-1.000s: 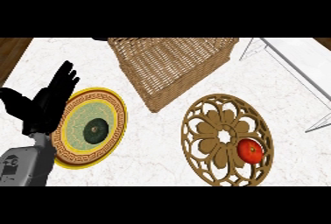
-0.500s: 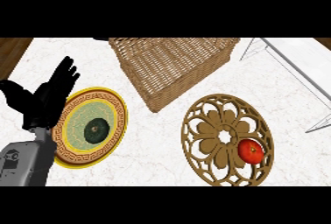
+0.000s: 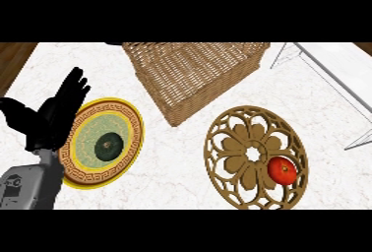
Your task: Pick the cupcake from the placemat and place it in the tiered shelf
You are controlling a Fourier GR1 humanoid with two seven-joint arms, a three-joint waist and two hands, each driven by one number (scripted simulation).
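The left hand (image 3: 51,118) stands at the view's left edge, fingers straight and released, overlapping the rim of a yellow-bordered plate (image 3: 127,142) that carries a dark round item (image 3: 109,146). Bare marble desk (image 3: 174,167) separates the plate from a carved wooden placemat (image 3: 240,147), where a red round item (image 3: 283,170) sits near the right rim. Farther back a wicker basket (image 3: 193,74) lies tilted; the white tiered shelf (image 3: 327,69) runs along the right edge.

Grey boxy forearm (image 3: 29,187), dark markings; matte black left hand (image 3: 45,120), slender fingers (image 3: 73,86)

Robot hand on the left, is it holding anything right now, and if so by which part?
Nothing is held. The left robot hand is open, fingers straight, at the left edge of the yellow-rimmed plate.
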